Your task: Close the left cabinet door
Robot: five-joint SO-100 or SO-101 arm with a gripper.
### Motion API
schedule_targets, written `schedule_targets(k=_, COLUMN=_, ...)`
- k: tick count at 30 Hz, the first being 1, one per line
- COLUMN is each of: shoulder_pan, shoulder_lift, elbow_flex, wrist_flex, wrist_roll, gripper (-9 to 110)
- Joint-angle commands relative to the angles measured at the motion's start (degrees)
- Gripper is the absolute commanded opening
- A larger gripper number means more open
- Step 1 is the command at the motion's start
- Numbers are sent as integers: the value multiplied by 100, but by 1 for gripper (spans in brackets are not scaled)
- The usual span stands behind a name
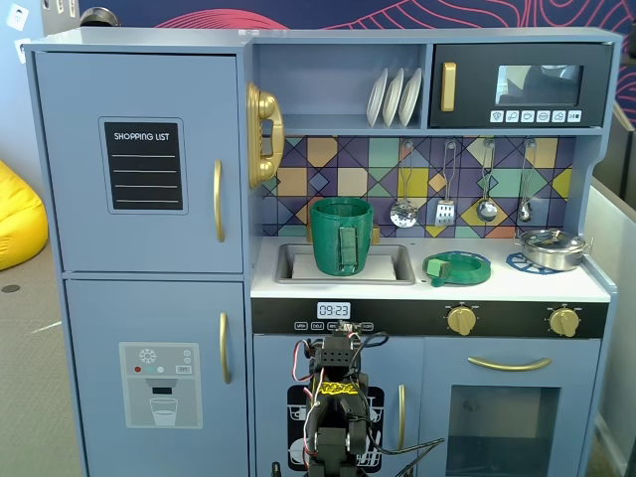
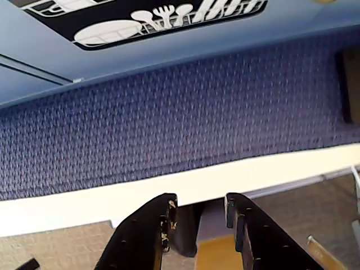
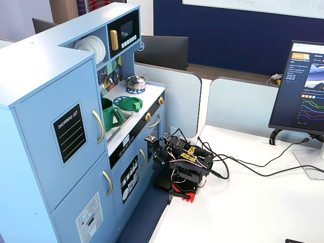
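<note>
on the white table (image 3: 243,192), toy kitchen (image 3: 61,66) beside blue carpet (image 2: 185,124)

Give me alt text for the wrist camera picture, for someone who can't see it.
The gripper points down with nothing between its two black fingers, jaws slightly apart, over the white table edge. Beyond lies a strip of blue textured mat, then the toy kitchen's light-blue base with a black-and-white dishes graphic.
</note>
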Motion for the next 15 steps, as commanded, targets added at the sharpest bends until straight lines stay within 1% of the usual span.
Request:
schedule_targets(k=1, shoulder_pan=9, shoulder_lift=18, elbow_flex=97, wrist_flex=1002, wrist_roll=325, gripper=0)
schedule_targets(k=5, shoulder_pan=79, shoulder_lift=18, elbow_flex=105, wrist_flex=940, wrist_roll=879, gripper=0)
schedule_targets(k=6, shoulder_pan=70, shoulder_lift=18, elbow_flex=97, wrist_flex=940, wrist_roll=888, gripper=3)
schedule_targets(k=15, shoulder_pan=44, shoulder_lift=18, elbow_flex=97, wrist_flex=949, wrist_roll=756, gripper=3)
